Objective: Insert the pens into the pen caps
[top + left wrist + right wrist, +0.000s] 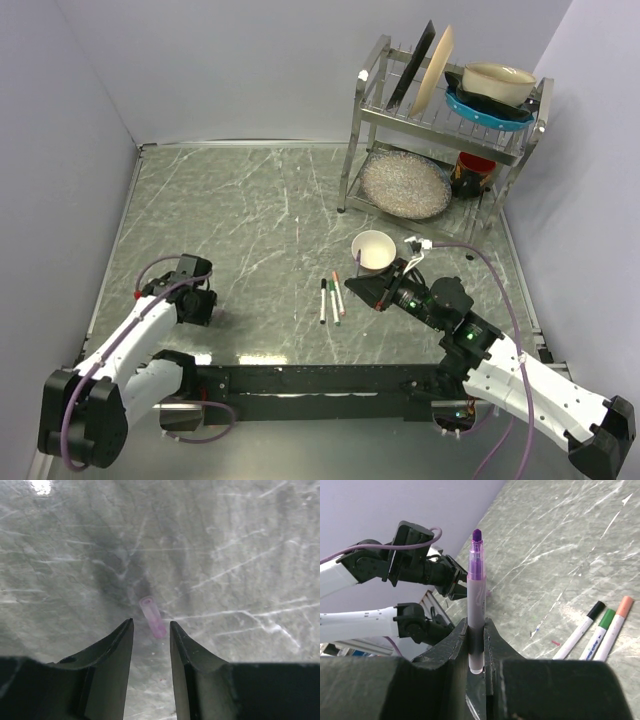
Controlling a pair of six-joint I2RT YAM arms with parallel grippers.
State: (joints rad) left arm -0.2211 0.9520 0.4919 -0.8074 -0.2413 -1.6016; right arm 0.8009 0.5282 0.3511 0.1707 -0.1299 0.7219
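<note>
While the right gripper (476, 626) is clamping a slim purple pen (476, 580) by its frosted lilac barrel, the pen is standing upright between the jaws with its bare purple tip pointing up. Three more pens are lying side by side on the grey, white-veined marble worktop (250, 210), a little right of the middle and toward the near edge. All three have smooth white barrels: a black-ended pen (578, 630), a green-ended pen (597, 635) and an orange-pink-ended pen (614, 628). Toward the near left corner, the left gripper (151, 623) is pointing down at the stone with its dark, wedge-shaped fingers (117, 645) parted and gripping nothing. One short, translucent pink tube cap (152, 616) is lying on its side just beyond the fingertips, in line with the gap.
</note>
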